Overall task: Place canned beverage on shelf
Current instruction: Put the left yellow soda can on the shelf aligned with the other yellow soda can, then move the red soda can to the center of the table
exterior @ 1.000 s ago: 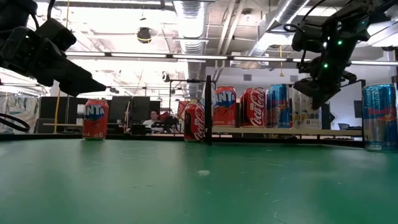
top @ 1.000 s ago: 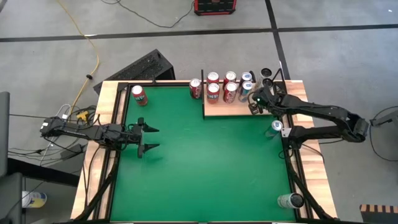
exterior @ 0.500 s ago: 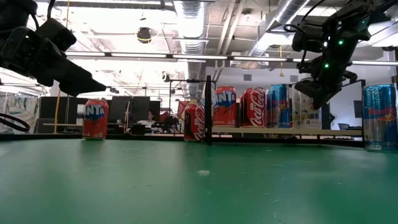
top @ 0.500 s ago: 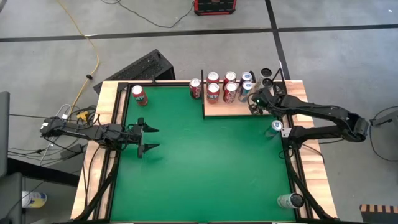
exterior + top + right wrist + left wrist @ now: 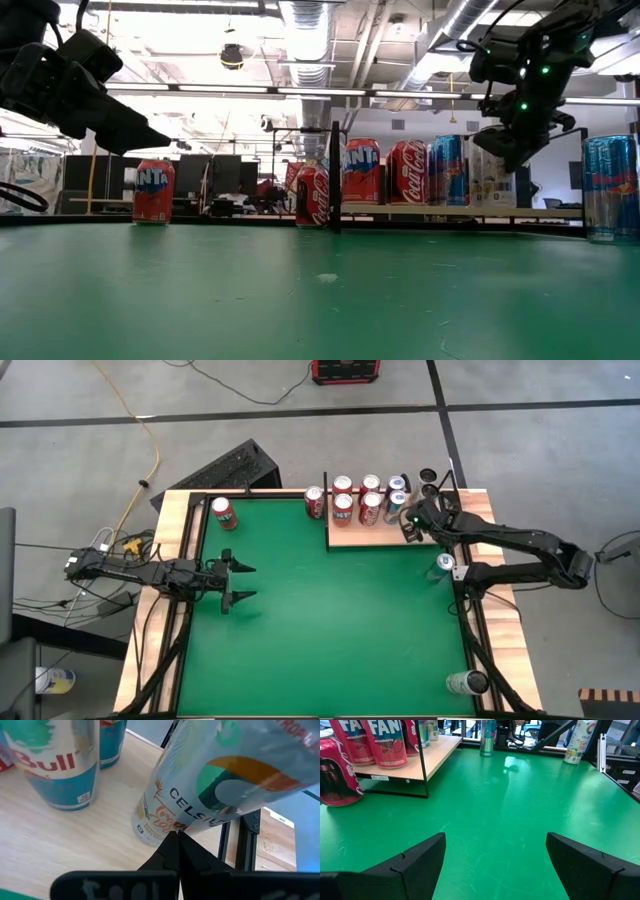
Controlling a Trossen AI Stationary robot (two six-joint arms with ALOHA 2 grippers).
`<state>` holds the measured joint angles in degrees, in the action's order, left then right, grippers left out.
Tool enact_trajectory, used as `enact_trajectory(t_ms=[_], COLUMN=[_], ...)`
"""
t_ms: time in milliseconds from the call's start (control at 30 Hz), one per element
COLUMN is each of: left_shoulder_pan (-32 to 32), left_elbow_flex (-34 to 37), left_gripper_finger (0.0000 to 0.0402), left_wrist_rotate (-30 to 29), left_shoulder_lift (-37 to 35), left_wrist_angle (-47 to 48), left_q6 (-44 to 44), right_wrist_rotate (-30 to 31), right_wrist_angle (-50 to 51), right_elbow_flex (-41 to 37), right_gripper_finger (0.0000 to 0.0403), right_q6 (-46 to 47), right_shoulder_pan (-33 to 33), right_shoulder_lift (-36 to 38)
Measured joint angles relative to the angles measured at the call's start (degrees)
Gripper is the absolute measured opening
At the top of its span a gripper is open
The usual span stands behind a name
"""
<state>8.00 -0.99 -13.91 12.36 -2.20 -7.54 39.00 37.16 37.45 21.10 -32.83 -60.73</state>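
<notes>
1. Green felt-like table filled the near ground, with a pale can standing at its near right corner.
2. Left gripper hung over the left side of the green, jaws spread wide and grasping nothing; its dark fingers framed bare table in the left wrist view.
3. Blue can stood by the right rail, between the near corner and the shelf.
4. Pale wood-grain shelf sat at the far right of the table, a flat board with thin black posts at its edges.
5. Right gripper hovered over the shelf's right end, jaws clenched together on nothing, the fingertips meeting in a point.
6. White Celsius can, printed with orange and teal shapes, stood on the shelf just beyond that gripper, tilted in the right wrist view; whether they touched could not be told.
7. Red Bull can stood beside it, with red Fanta cans farther along.
8. Coke can stood on the green just left of the shelf.
9. Lone Fanta can stood at the far left corner.
</notes>
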Motion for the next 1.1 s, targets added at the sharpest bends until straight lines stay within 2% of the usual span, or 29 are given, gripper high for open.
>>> enact_trajectory(t_ms=[300,467,633,867,967,1100], left_shoulder_pan=[0.0,0.0,0.0,0.0,0.0,0.0], left_elbow_flex=[0.0,0.0,0.0,0.0,0.0,0.0], left_gripper_finger=[0.0330,0.0330,0.0330,0.0330,0.0330,0.0330], left_wrist_rotate=[0.0,0.0,0.0,0.0,0.0,0.0], left_shoulder_lift=[0.0,0.0,0.0,0.0,0.0,0.0], left_wrist_angle=[0.0,0.0,0.0,0.0,0.0,0.0], left_q6=[0.0,0.0,0.0,0.0,0.0,0.0], right_wrist_rotate=[-1.1,-2.2,-2.5,-8.1,-10.6,-10.9], right_wrist_angle=[0.6,2.6,7.8,15.0,16.0,15.8], right_elbow_flex=[0.0,0.5,5.5,15.1,18.2,20.2], right_gripper_finger=[0.0017,0.0017,0.0017,0.0022,0.0023,0.0023], right_q6=[-0.2,1.5,4.7,13.7,18.3,24.7], right_shoulder_pan=[0.2,3.0,7.3,18.6,25.4,36.4], right_shoulder_lift=[0.0,0.0,0.0,0.0,0.0,0.0])
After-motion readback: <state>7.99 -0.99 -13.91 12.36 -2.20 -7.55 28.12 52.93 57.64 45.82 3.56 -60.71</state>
